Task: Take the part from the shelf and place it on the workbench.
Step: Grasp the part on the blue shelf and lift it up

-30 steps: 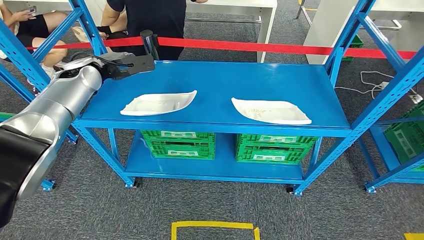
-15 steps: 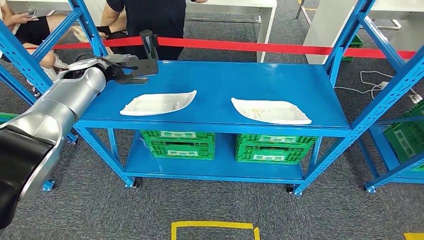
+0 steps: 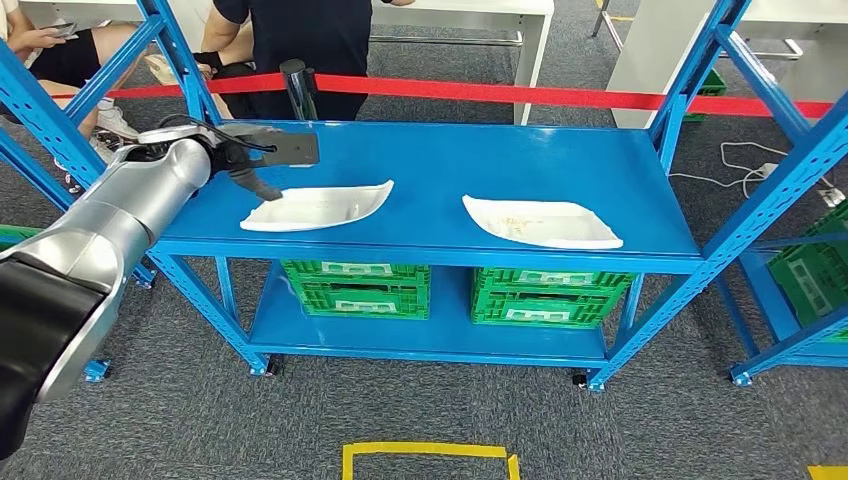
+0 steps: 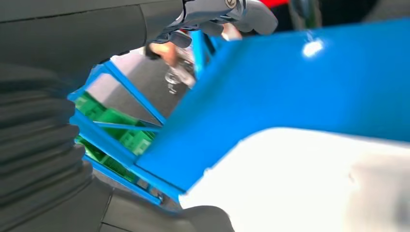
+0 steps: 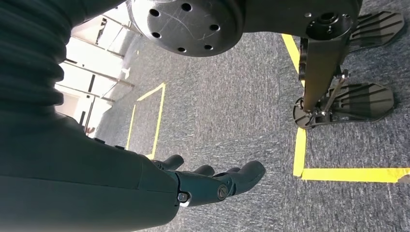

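Left hand reaches over the blue shelf at the near end of the left white part, a dark finger pointing down to that part's edge; it grasps nothing and its fingers are apart (whether the fingertip actually touches the part, I cannot tell). In the left wrist view the part lies flat on the blue top, with the thumb above it and apart from it. Right hand hangs over grey carpet with yellow tape lines, fingers loosely extended and holding nothing.

A second white part lies on the same top, well apart to the right. Green crates sit on the lower level under both parts. Behind the shelf runs a red barrier tape on a dark post, which stands just beyond the left hand. A person in dark clothes stands past the tape, and another sits at the far left. More blue racking stands to the right.
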### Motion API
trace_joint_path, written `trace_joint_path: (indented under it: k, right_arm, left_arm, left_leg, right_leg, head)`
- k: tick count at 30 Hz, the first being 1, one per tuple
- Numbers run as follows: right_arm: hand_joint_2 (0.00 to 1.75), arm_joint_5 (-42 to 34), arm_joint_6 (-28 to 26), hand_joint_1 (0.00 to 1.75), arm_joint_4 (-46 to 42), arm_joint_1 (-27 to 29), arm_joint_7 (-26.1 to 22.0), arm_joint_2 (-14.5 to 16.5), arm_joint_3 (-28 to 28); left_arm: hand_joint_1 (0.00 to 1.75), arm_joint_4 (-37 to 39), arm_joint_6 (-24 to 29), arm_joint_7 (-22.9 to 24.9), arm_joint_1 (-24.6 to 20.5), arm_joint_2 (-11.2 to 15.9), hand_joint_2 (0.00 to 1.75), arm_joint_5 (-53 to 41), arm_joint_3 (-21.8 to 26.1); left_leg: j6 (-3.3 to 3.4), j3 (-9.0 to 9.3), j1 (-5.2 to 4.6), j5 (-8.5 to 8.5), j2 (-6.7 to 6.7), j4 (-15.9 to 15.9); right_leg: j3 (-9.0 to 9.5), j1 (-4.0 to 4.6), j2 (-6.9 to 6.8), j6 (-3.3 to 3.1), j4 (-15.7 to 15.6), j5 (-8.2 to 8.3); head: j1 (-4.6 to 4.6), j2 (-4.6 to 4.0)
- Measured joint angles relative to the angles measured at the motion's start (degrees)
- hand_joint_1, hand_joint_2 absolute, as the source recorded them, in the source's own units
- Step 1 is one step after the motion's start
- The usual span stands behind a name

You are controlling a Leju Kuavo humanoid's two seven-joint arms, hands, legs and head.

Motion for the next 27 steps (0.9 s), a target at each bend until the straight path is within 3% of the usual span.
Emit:
trace_joint_path:
  k: [8,17,27]
  right_arm:
    - [1.75,-0.1,0.0,0.00,0.0,0.0,0.0,0.0,-0.1]
    - [1.75,0.0,0.0,0.00,0.0,0.0,0.0,0.0,-0.1]
    - [1.75,0.8,0.0,0.00,0.0,0.0,0.0,0.0,-0.1]
  left_arm:
    - [0.00,-0.2,-6.6,-5.7,3.3,-0.5,1.75,4.5,-0.4]
    - [0.00,-1.1,-6.4,-8.2,9.8,-0.2,1.75,7.9,-0.4]
    - [0.00,-1.6,2.2,-3.9,12.7,-0.2,1.75,9.4,-0.4]
  left_leg:
    - [0.00,0.01,-0.01,0.00,0.02,0.0]
    - [-0.01,0.01,0.01,-0.01,0.02,0.0]
    - [-0.01,0.01,0.00,-0.01,0.04,0.0]
  right_leg:
    - [0.00,-0.01,0.02,0.00,0.0,0.00]
    - [-0.01,0.00,0.01,0.00,0.0,-0.01]
    - [-0.01,0.00,0.03,0.00,0.0,0.00]
  head:
    - [0.00,0.00]
    - [0.00,0.00]
    - [0.00,0.00]
